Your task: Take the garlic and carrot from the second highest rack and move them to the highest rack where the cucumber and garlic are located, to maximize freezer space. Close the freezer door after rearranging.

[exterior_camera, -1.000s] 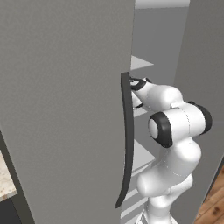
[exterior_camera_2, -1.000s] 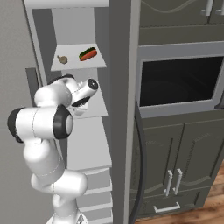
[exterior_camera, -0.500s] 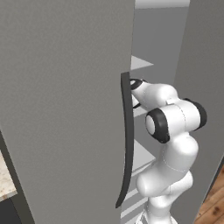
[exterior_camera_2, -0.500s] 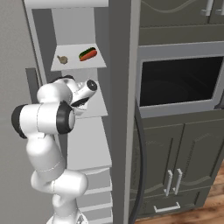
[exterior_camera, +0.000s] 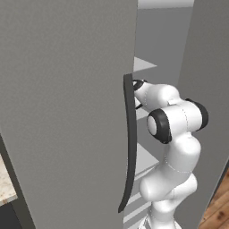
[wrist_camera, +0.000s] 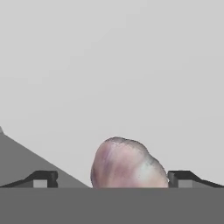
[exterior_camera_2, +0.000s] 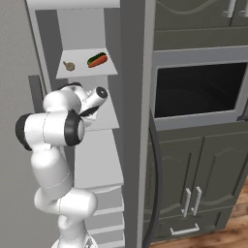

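A pale pinkish garlic (wrist_camera: pixel 127 164) lies on the second highest rack (exterior_camera_2: pixel 109 124), close up in the hand view. My gripper (wrist_camera: pixel 113 178) is open, with one fingertip (wrist_camera: pixel 41 179) on each side of the garlic and a gap on the left side only. From the right base view my hand (exterior_camera_2: pixel 90 110) reaches into the freezer at that rack. On the highest rack (exterior_camera_2: pixel 82 72) sit another garlic (exterior_camera_2: pixel 69 66) and the dark green cucumber (exterior_camera_2: pixel 97 57), with the orange-red carrot (exterior_camera_2: pixel 99 63) right against it. The freezer door (exterior_camera: pixel 67 112) stands open.
The door's long dark handle (exterior_camera: pixel 129 147) hangs close beside my wrist. Lower pale shelves (exterior_camera_2: pixel 99 186) step down below my arm. Dark cabinets (exterior_camera_2: pixel 198 193) and an oven opening (exterior_camera_2: pixel 193 92) stand to the right of the freezer.
My elbow has shifted slightly while the hand stays at the second rack. The jaws have stayed open.
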